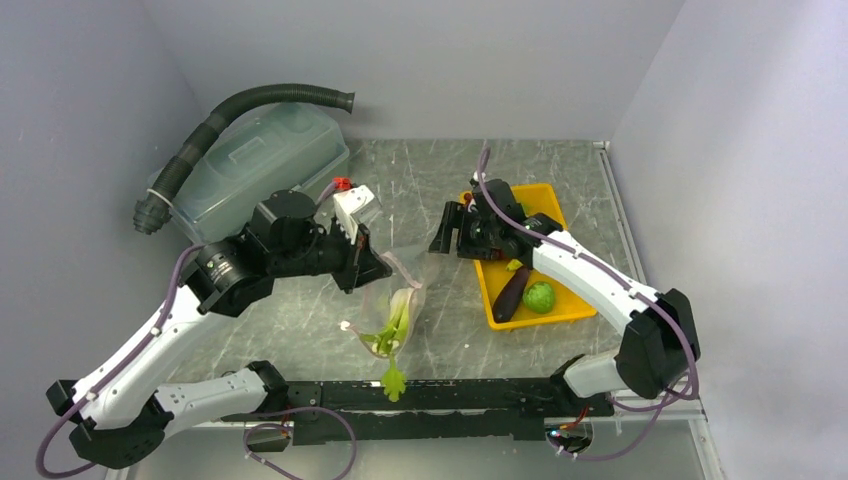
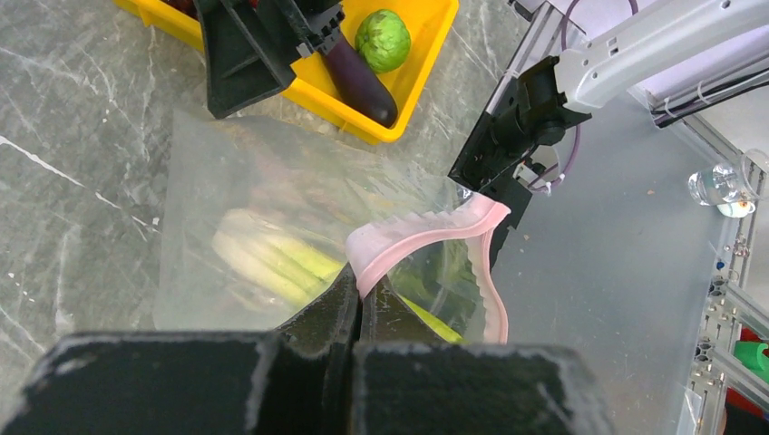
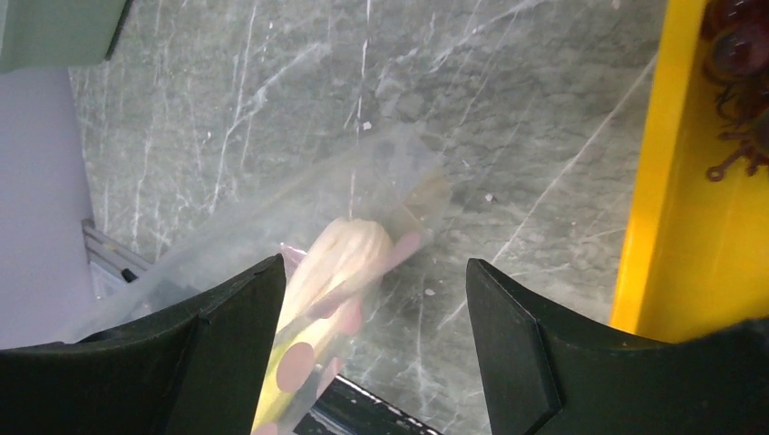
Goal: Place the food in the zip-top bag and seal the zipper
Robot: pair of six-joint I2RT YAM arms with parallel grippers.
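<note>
The clear zip-top bag [image 1: 402, 298] hangs from my left gripper between the arms, with pale green celery [image 1: 398, 318] and leafy greens [image 1: 393, 381] inside. My left gripper [image 1: 366, 266] is shut on the bag's pinkish zipper strip [image 2: 426, 237] and lifts the mouth; the celery [image 2: 272, 260] shows through the plastic. My right gripper [image 1: 446, 240] is open and empty, just above the bag's far end beside the yellow tray [image 1: 575, 312]. The right wrist view shows its spread fingers [image 3: 227, 349] over the bag [image 3: 299, 227]. Purple eggplant [image 1: 510, 294], a round green vegetable [image 1: 539, 297] and dark grapes [image 3: 736, 54] lie in the tray.
A large translucent lidded tub [image 1: 262, 160] with a black ribbed hose [image 1: 250, 100] stands at the back left. The arms' black base rail [image 1: 450, 395] runs along the near edge. Walls close the table at the back and right.
</note>
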